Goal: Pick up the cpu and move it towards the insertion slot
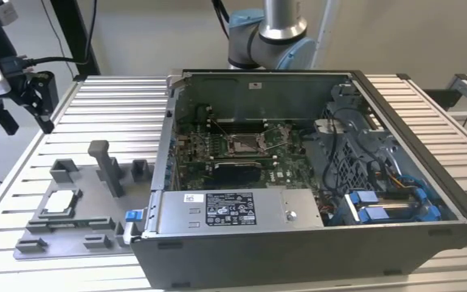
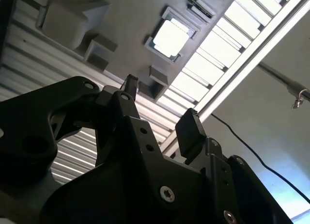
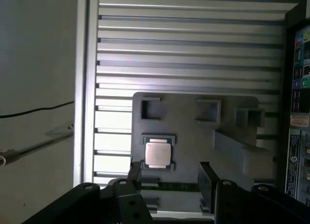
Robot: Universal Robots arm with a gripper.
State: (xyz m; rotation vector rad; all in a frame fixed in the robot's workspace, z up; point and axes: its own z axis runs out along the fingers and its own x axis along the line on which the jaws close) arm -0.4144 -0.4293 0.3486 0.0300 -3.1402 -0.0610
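Exterior view: my gripper (image 1: 25, 115) hangs at 10 o'clock of the frame, above the slatted table (image 1: 120, 115), its 2 fingers spread apart and holding nothing. The cpu (image 1: 61, 201) lies flat, silvery face up, in a recess of the grey tray (image 1: 55, 234) at 8 o'clock of the frame, untouched. The insertion slot (image 1: 247, 142) sits on the green board (image 1: 186, 164) inside the open computer case (image 1: 315, 243), at 2 o'clock from the tray. In both wrist views the cpu (image 3: 158, 153) (image 2: 170, 38) lies beyond my parted fingertips (image 3: 206, 178), apart from them.
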